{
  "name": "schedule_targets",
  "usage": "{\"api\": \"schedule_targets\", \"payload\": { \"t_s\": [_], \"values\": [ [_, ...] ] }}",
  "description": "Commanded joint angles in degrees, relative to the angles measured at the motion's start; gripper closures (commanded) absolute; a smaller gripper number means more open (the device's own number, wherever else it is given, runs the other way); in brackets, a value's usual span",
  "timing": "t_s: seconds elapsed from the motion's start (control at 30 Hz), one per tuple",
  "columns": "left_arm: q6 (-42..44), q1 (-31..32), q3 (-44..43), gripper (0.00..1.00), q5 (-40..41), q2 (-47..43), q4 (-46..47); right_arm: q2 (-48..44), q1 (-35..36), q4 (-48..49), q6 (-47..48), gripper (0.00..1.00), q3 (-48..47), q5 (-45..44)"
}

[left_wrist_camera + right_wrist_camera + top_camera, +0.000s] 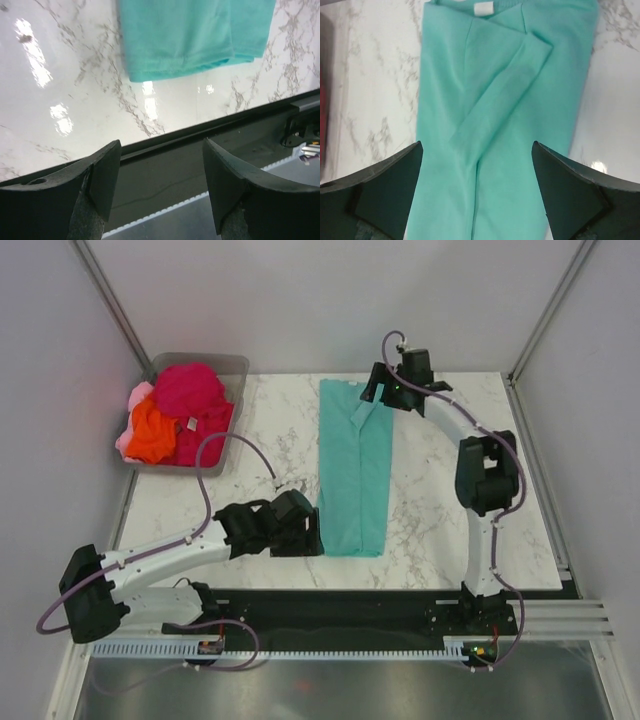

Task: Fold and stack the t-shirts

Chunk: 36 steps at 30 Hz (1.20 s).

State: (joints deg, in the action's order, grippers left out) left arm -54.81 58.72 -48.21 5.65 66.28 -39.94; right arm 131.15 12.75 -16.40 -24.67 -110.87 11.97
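Clear plastic bin sits far left on the marble table, nothing blocking either arm. Teal t-shirt lies mid-table, folded into a long narrow strip running near to far, sleeve tucked in, white neck label at the far end. Left gripper is just left of its near hem, jaws apart, empty. Right gripper is over the collar end, jaws wide apart, empty. Four t-shirts: one teal, plus magenta, orange and pink crumpled in the one bin.
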Motion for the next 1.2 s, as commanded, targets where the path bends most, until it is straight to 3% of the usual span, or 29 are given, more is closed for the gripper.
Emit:
{"api": "schedule_targets", "payload": {
  "t_s": [0.0, 0.17, 0.33, 0.47, 0.63, 0.83, 1.07, 1.17],
  "values": [
    [5.5, -1.7, -3.4, 0.27, 7.4, -0.3, -1.0, -19.5, 0.2, -0.1, 2.7, 0.02, 11.6, -3.4],
    [8.7, -9.1, 0.1, 0.31, 3.1, 0.4, 4.7, -36.7, 1.0, 0.2, -4.1, 0.02, 41.7, -3.4],
    [11.6, -13.7, 6.6, 0.34, -1.6, 1.7, 15.9, -54.4, 4.5, 5.7, -14.3, 0.19, 71.3, -2.3],
    [12.6, -14.7, 9.6, 0.34, -3.9, 2.7, 21.6, -62.5, 10.8, 9.3, -19.2, 0.25, 83.4, -1.9],
    [12.5, -14.8, 12.9, 0.33, -4.9, 4.0, 26.0, -69.0, 19.0, 10.0, -23.8, 0.25, 88.8, -5.4],
    [11.7, -14.9, 14.9, 0.31, -5.4, 6.6, 28.7, -68.8, 24.0, 5.9, -26.3, 0.28, 88.7, -9.7],
    [10.2, -14.9, 18.4, 0.31, -8.1, 8.9, 34.1, -66.0, 26.9, 11.4, -28.1, 0.43, 92.3, -9.9],
    [9.6, -14.9, 19.6, 0.32, -8.5, 9.9, 36.1, -64.3, 27.2, 12.0, -27.8, 0.61, 92.4, -10.7]
  ]
}}
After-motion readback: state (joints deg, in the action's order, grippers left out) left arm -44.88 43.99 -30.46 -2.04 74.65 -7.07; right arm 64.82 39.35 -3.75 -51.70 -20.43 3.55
